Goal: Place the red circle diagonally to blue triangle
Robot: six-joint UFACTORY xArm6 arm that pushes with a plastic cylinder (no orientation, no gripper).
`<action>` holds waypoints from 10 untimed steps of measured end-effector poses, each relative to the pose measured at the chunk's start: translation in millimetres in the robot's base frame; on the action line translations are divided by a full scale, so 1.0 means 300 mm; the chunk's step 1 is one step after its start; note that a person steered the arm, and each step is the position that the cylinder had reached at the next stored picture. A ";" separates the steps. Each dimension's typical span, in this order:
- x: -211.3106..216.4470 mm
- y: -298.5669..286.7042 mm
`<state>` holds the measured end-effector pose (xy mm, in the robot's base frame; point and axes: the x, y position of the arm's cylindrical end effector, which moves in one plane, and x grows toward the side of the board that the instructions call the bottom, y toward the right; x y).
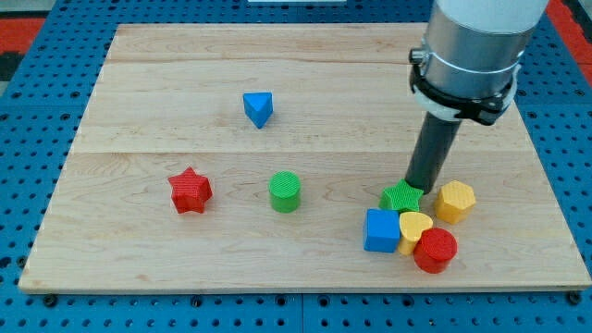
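The red circle lies near the board's lower right, touching a yellow heart. The blue triangle sits alone toward the upper middle-left. My tip stands at the top edge of a green star, above and slightly left of the red circle, apart from it.
A blue cube and a yellow hexagon crowd the same cluster at the lower right. A green circle lies mid-board and a red star at the left. The wooden board ends close below the cluster.
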<state>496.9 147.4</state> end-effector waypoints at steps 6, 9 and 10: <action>0.383 0.076; 0.336 -0.019; 0.336 -0.021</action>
<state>597.5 141.2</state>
